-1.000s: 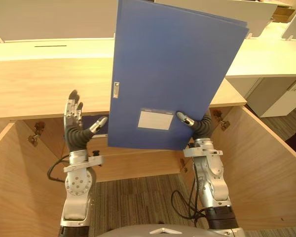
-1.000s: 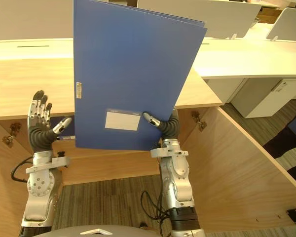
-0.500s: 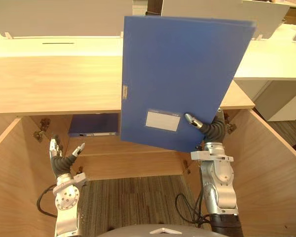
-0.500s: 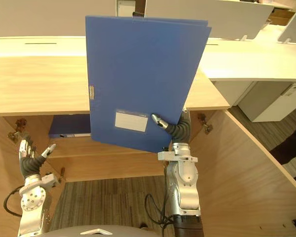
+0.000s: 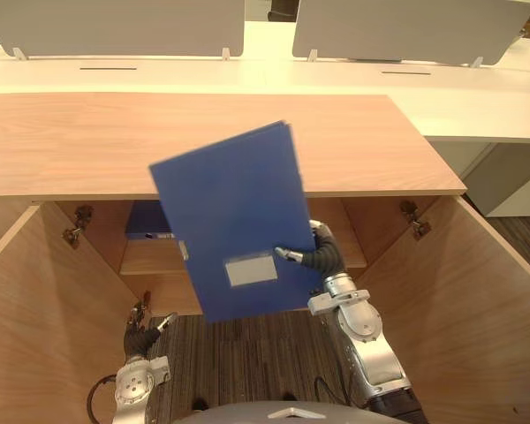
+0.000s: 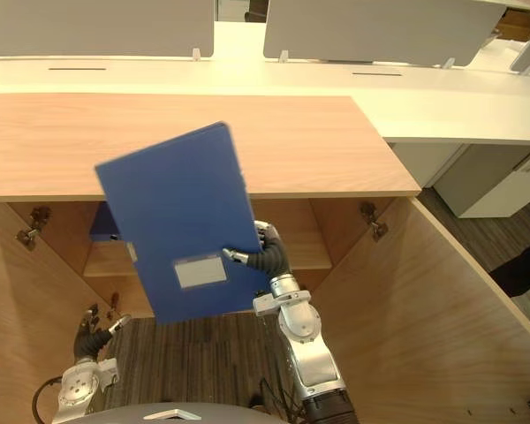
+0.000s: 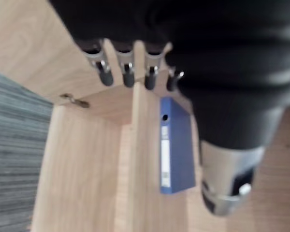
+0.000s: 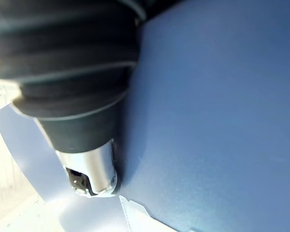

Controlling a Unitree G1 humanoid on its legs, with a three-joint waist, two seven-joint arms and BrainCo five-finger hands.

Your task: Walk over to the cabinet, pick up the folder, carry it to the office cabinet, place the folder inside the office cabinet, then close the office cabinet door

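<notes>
Folder (image 5: 230,203) lowered, tilted, pinched by right hand (image 5: 318,258)

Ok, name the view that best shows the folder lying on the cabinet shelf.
The left wrist view: past the left hand, the shelved folder shows nearly whole, spine and label toward the camera. In both eye views the held folder in the right hand hides all but its corner.
</notes>
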